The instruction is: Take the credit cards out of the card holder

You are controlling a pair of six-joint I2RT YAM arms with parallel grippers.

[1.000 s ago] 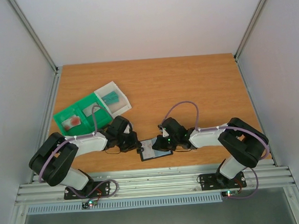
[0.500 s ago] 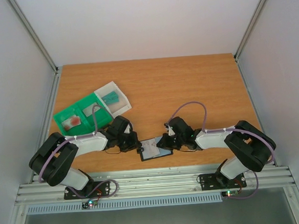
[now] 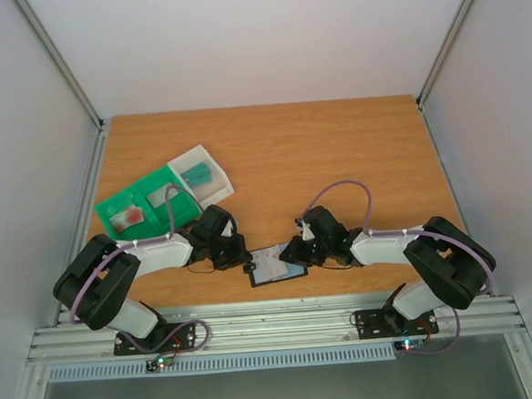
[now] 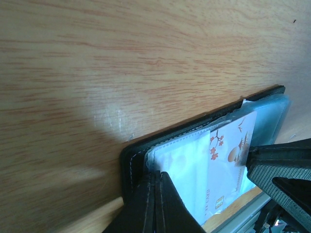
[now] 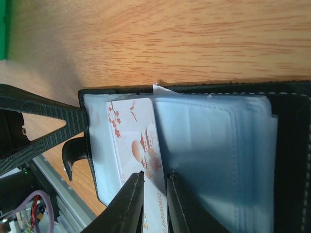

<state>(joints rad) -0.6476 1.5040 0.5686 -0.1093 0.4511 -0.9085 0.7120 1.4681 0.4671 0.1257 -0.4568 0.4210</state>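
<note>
Lying open at the near edge of the table [image 3: 336, 149], the holder [image 3: 275, 266] sits between both grippers. The top view shows the tray [image 3: 105, 215] well off to the left, with a teal card [image 3: 198, 176] and a red card [image 3: 135, 215] in it. The wrist views show the white card [image 5: 132, 141] with its blossom print, lying among the pale sleeves. The left gripper [image 4: 155, 175] is pinched shut on the holder's black rim. The right gripper [image 5: 154, 175] stands a crack open, with its tips straddling the white card's long edge and nothing clamped.
</note>
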